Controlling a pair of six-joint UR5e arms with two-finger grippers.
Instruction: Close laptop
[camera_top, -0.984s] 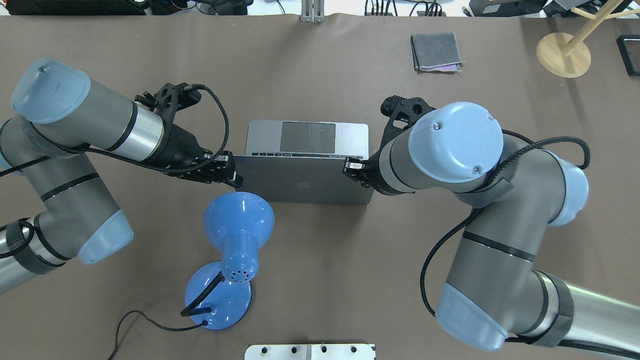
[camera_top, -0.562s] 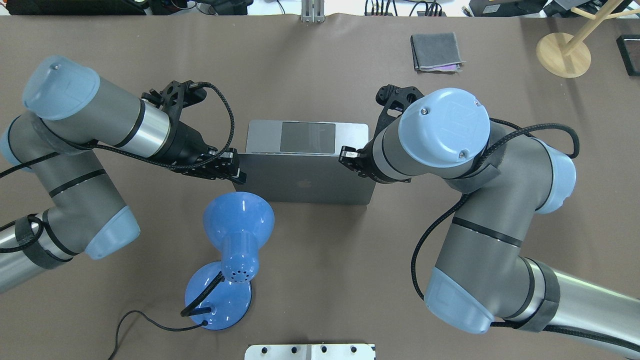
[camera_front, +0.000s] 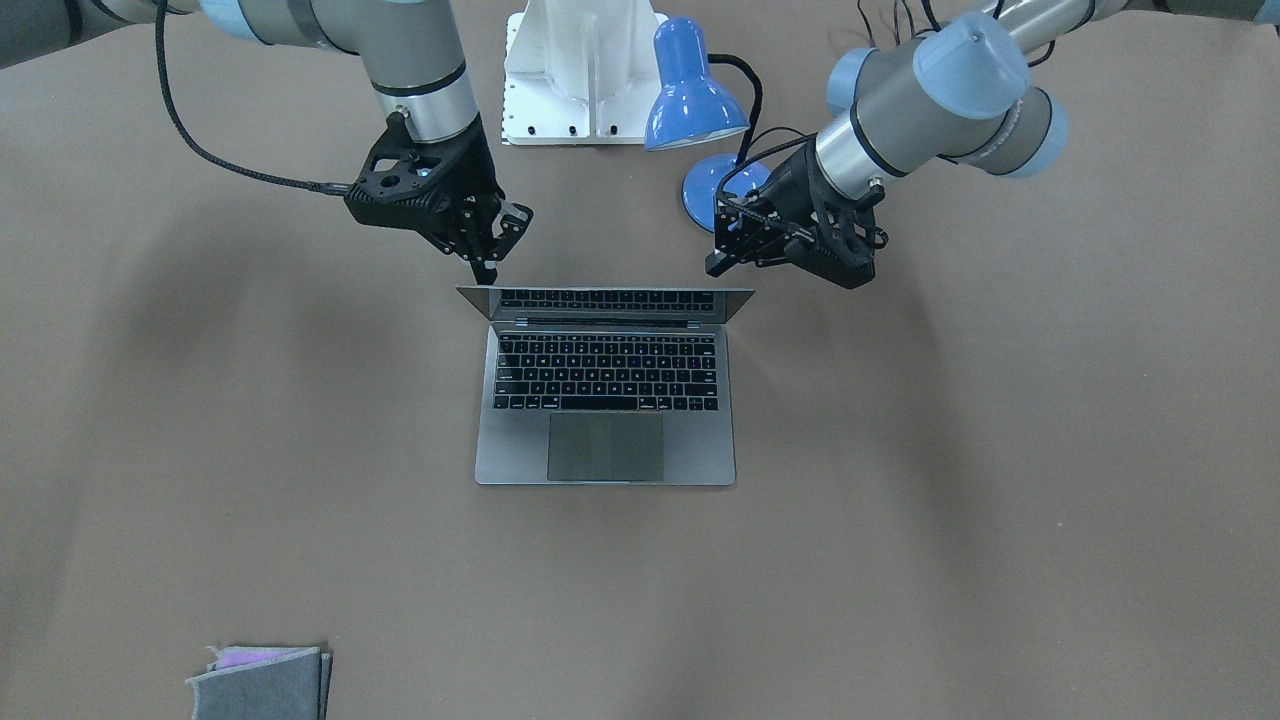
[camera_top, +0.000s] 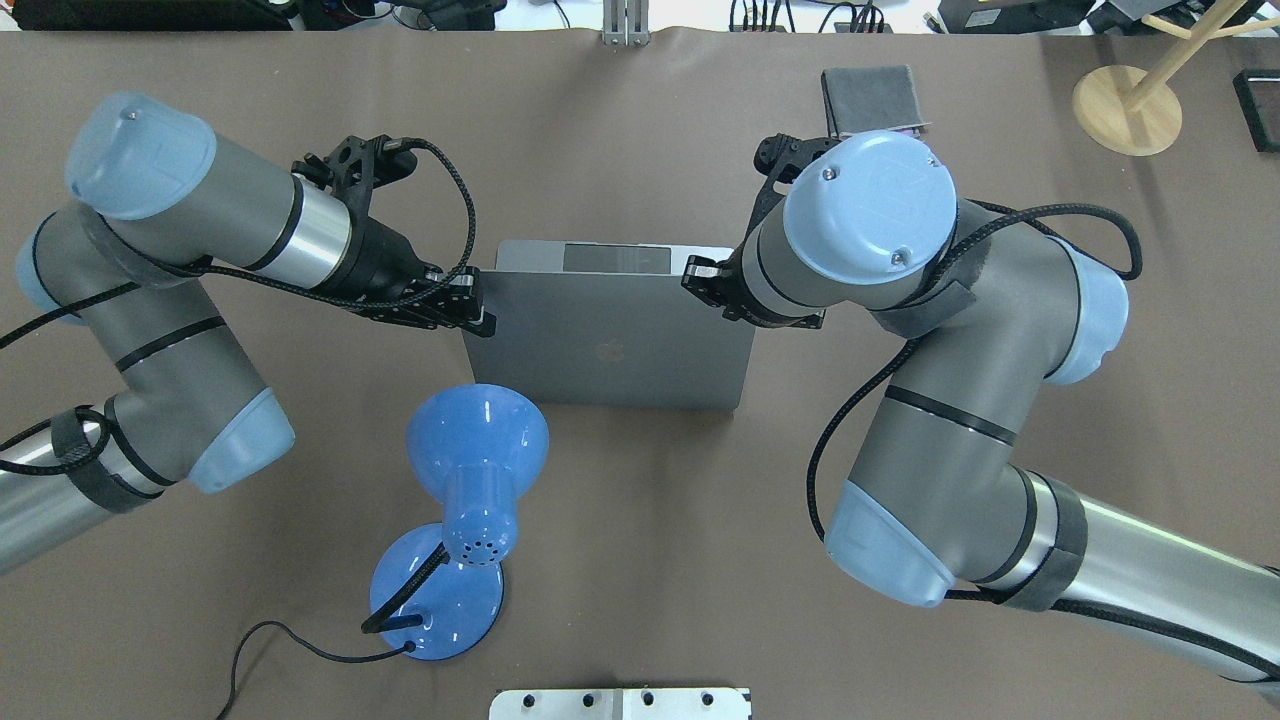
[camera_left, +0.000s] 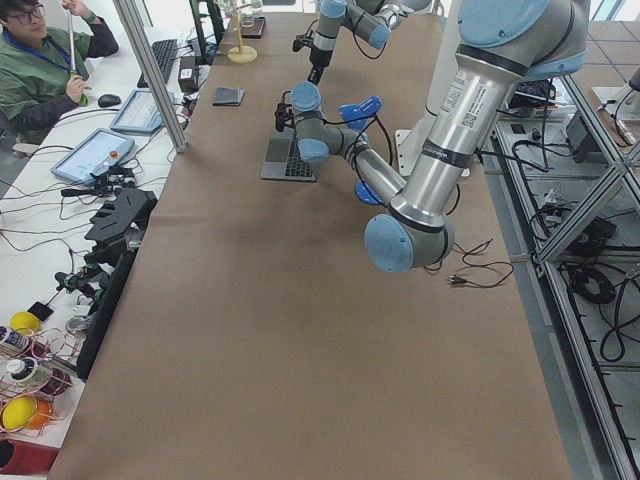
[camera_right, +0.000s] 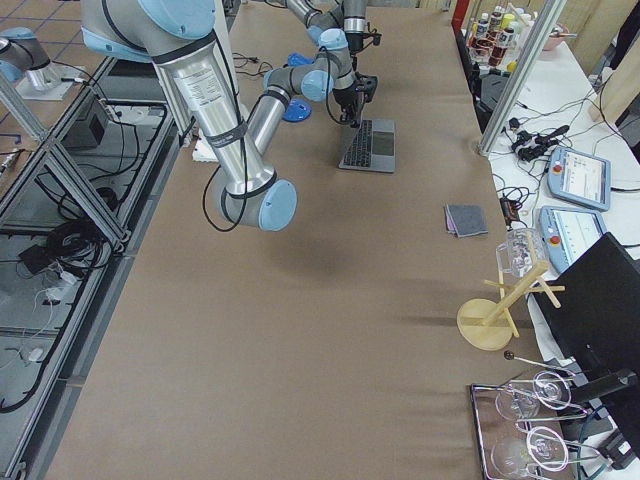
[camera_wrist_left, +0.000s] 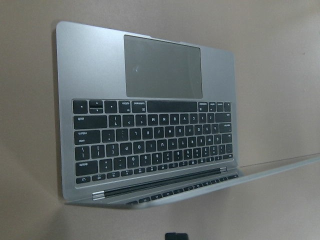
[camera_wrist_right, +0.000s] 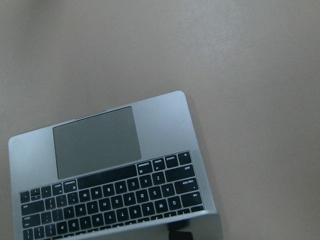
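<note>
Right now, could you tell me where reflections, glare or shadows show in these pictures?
Front-facing view: the laptop screen mirrors its keys, and soft arm shadows fall on the table. Overhead view: bright glints on the blue lamp. Wrist views: evenly lit, sharp.

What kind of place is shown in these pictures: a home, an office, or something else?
Most likely a robotics laboratory. A left arm and a right arm reach over a laptop on a covered table. A side bench carries a teach pendant and cables, and an operator sits nearby.
</note>
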